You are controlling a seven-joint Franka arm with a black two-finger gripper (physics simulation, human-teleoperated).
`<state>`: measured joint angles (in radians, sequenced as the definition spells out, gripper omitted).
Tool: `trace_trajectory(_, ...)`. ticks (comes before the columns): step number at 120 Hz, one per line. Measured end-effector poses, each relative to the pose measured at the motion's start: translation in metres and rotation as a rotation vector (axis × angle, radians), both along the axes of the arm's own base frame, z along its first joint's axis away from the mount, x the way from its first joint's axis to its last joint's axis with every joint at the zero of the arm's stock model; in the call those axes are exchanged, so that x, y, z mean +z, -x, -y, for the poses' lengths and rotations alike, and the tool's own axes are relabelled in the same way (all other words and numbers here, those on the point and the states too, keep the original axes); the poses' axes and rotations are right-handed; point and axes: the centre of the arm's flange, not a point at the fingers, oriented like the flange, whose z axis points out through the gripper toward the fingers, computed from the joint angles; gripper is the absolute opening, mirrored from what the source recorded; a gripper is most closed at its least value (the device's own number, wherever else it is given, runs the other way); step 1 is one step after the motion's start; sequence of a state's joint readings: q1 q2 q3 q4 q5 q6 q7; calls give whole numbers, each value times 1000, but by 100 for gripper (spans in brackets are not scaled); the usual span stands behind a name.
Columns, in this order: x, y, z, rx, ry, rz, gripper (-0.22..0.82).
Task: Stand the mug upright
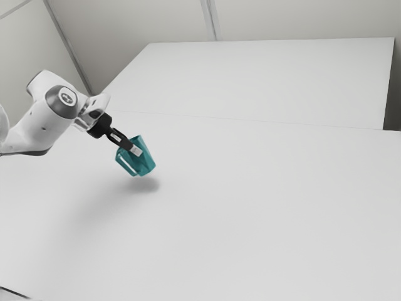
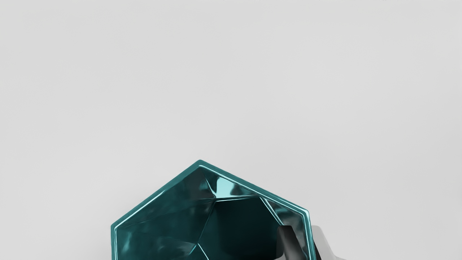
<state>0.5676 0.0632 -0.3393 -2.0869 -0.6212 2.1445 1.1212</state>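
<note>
My gripper (image 1: 136,150) reaches down at a slant and is shut on the teal faceted mug (image 1: 145,164) at its wall. The mug hangs tilted just above the white table, with its shadow beneath it. In the wrist view the mug (image 2: 162,216) shows its angular rim and dark inside. There the gripper (image 2: 306,240) pinches the side wall, one finger inside the mug and the other outside. The mug's underside is hidden.
The white table (image 1: 263,207) stretches out around the mug. Behind it stands a pale raised surface (image 1: 269,81), with light walls (image 1: 138,19) beyond.
</note>
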Motion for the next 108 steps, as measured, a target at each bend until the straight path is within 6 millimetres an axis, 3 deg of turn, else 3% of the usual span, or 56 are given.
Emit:
trace_trajectory(26, -10, 5, 24, 38, 13, -69, -18)
trace_trajectory(68, -18, 4, 86, 50, 23, -160, -18)
trace_trajectory(108, -11, 8, 146, -20, -178, -229, -18)
